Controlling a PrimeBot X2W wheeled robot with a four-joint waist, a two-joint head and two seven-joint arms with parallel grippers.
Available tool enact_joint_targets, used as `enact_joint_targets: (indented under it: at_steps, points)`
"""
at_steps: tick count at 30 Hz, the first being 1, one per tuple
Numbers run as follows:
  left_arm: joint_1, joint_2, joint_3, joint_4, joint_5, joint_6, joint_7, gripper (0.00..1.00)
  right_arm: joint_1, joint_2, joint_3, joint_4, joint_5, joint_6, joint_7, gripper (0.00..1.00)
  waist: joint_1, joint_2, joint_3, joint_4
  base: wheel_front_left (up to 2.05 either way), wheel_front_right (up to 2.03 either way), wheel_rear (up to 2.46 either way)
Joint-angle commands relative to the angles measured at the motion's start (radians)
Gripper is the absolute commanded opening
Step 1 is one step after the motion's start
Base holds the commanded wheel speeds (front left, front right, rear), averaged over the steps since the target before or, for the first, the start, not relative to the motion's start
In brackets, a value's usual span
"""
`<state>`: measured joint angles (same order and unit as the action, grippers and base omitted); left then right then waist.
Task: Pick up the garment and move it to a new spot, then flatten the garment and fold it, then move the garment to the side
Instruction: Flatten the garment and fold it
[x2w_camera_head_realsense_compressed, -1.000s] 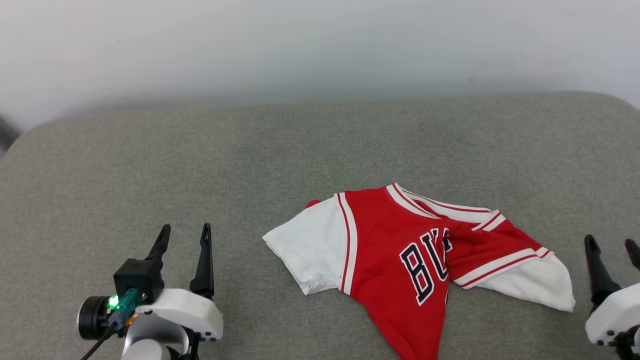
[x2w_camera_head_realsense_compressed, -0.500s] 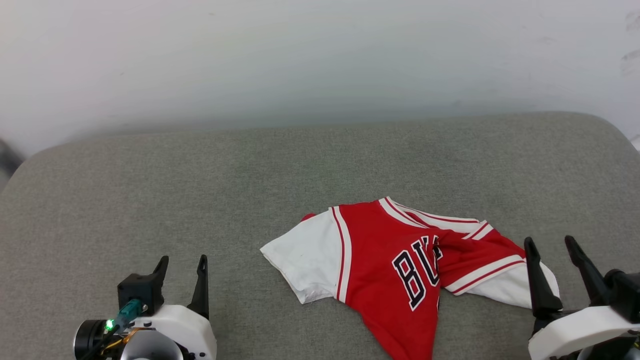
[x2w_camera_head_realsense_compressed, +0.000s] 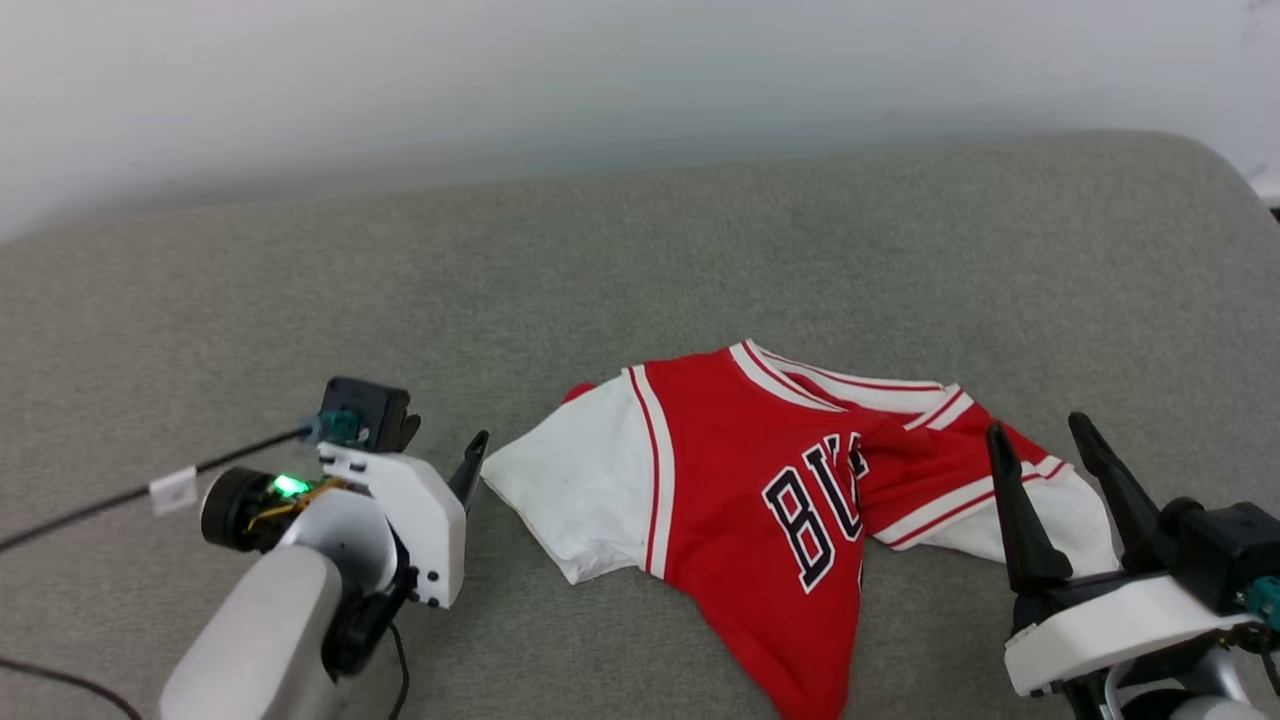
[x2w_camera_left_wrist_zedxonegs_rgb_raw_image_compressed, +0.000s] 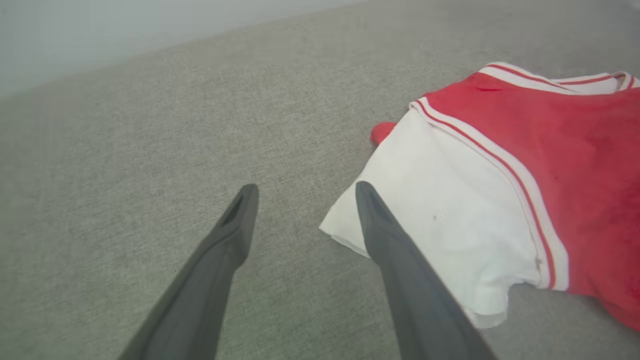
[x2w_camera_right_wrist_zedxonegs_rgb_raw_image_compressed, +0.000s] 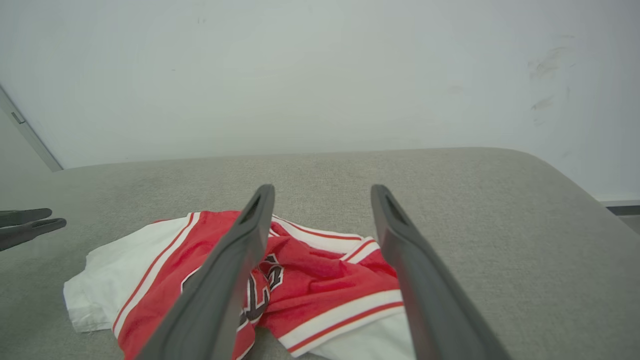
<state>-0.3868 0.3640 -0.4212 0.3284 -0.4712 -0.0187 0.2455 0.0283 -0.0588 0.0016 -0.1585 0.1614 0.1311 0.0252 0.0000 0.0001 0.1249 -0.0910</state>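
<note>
The garment is lying crumpled on the grey bench, its long axis running nine to three; the left gripper, spread wide and empty, is hovering with the white sleeve just beside it at three o'clock; the right gripper, equally wide and empty, is hanging by the opposite sleeve; the hem is running off the bottom edge, and a crease is swallowing the lettering.

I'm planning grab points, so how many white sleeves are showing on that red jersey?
2. One sleeve lies spread beside the left tool; the other sleeve lies rumpled, partly behind the right tool in the head view.
</note>
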Motion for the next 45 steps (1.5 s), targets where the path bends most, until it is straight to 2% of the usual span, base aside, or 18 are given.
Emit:
enact_joint_targets:
  at_steps: [1,7,13,14,15,16,18,20,25,30,32,37,40,45]
  points:
    - [-0.029,0.005,-0.007,0.016,-0.005,-0.016,0.025,1.00,-0.021,0.004,0.003,0.003,0.011,-0.001,-0.006,1.00,0.0000,-0.0001,0.035,-0.024,0.00,0.00,0.00]
    - [-0.116,0.032,-0.074,0.082,-0.033,-0.083,0.197,1.00,-0.050,0.004,0.012,0.031,0.018,-0.001,-0.016,1.00,0.0000,-0.0001,0.096,-0.052,0.00,0.00,0.00]
    - [-0.128,0.060,-0.181,0.117,-0.073,-0.107,0.417,1.00,-0.072,0.006,0.019,0.055,0.023,-0.001,-0.028,1.00,0.0000,-0.0001,0.129,-0.068,0.00,0.00,0.00]
    - [-0.122,0.058,-0.198,0.117,-0.089,-0.110,0.450,0.51,-0.073,0.006,0.019,0.059,0.024,-0.001,-0.027,1.00,0.0000,-0.0001,0.131,-0.069,0.00,0.00,0.00]
    - [-0.118,0.058,-0.212,0.112,-0.100,-0.112,0.475,0.23,-0.073,0.007,0.018,0.063,0.026,-0.001,-0.027,1.00,0.0000,-0.0001,0.133,-0.070,0.00,0.00,0.00]
    - [-0.115,0.058,-0.221,0.106,-0.110,-0.113,0.490,0.00,-0.076,0.007,0.017,0.065,0.026,-0.001,-0.028,1.00,0.0000,-0.0001,0.135,-0.071,0.00,0.00,0.00]
    - [-0.114,0.067,-0.219,0.085,-0.112,-0.112,0.482,0.00,-0.078,0.007,0.013,0.071,0.031,-0.001,-0.023,1.00,0.0000,-0.0001,0.136,-0.071,0.00,0.00,0.00]
    - [-0.120,0.076,-0.199,0.063,-0.096,-0.088,0.432,0.00,-0.075,0.007,0.008,0.076,0.033,-0.001,-0.017,1.00,0.0000,-0.0001,0.131,-0.067,0.00,0.00,0.00]
    - [-0.100,0.081,-0.136,0.009,-0.058,0.005,0.251,0.00,-0.054,0.000,-0.019,0.091,0.066,-0.001,0.027,1.00,0.0000,-0.0001,0.095,-0.048,0.00,0.00,0.00]
    - [-0.036,0.076,-0.089,-0.061,-0.043,0.079,0.103,0.00,-0.034,-0.033,-0.072,0.131,0.116,-0.001,0.136,1.00,0.0000,-0.0001,0.053,-0.016,0.00,0.00,0.00]
    - [-0.021,0.077,-0.079,-0.076,-0.039,0.091,0.079,0.00,-0.032,-0.037,-0.087,0.139,0.134,-0.001,0.158,1.00,0.0000,-0.0001,0.043,-0.010,0.00,0.00,0.00]
    - [0.050,0.080,-0.049,-0.166,-0.042,0.140,-0.001,0.00,-0.014,-0.078,-0.182,0.186,0.174,-0.001,0.309,1.00,0.0000,-0.0001,0.014,0.018,0.00,0.00,0.00]
    - [0.076,0.087,-0.042,-0.219,-0.037,0.159,-0.019,0.00,-0.025,-0.116,-0.238,0.223,0.202,-0.001,0.418,1.00,0.0000,-0.0001,0.017,0.031,0.00,0.00,0.00]
    - [0.081,0.094,-0.042,-0.290,-0.026,0.177,-0.019,0.00,-0.093,-0.177,-0.257,0.285,0.240,-0.001,0.555,1.00,0.0000,-0.0001,0.057,0.050,0.00,0.00,0.00]
